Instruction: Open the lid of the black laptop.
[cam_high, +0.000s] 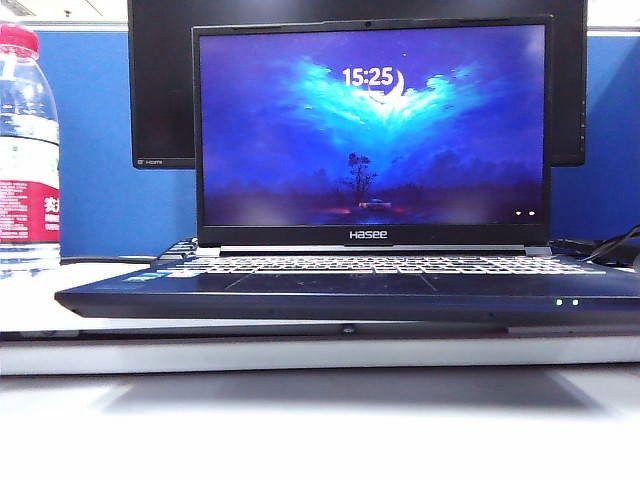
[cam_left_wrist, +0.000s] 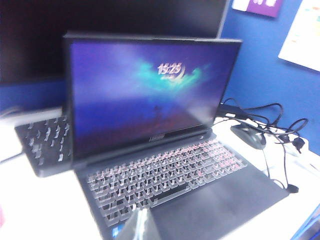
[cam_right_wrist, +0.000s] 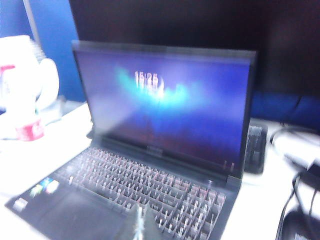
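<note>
At the near edge of the white worktop (cam_high: 300, 420) nothing of either arm shows in the exterior view. The left gripper (cam_left_wrist: 139, 226) appears only in its wrist view as a blurred pale tip above the laptop's front left corner; the right gripper (cam_right_wrist: 142, 225) shows likewise as a blurred tip above the keyboard's front. Whether either pair of fingers is apart or together I cannot tell.

The laptop (cam_high: 340, 285) sits at the centre of the worktop, its front edge facing the exterior camera, with two small green lights (cam_high: 567, 302) at 4 o'clock on that edge. The touchpad (cam_high: 330, 283) lies just behind the front edge, and the white-lettered keyboard (cam_high: 380, 265) runs behind it. The lid (cam_high: 372, 135) stands open and close to upright, its screen lit with a blue night scene and the time 15:25, with "Hasee" in white on the lower bezel.

At 9 o'clock from the laptop stands a clear water bottle (cam_high: 25, 150) with a red cap and red label. A separate black keyboard (cam_left_wrist: 45, 145) lies beside the laptop's left rear corner. At 3 o'clock a dark mouse (cam_left_wrist: 248, 136) and tangled black cables (cam_left_wrist: 280, 135) lie on the worktop. Behind the lid, at 12 o'clock, a larger dark monitor (cam_high: 160, 90) stands against a blue wall (cam_high: 110, 180).
</note>
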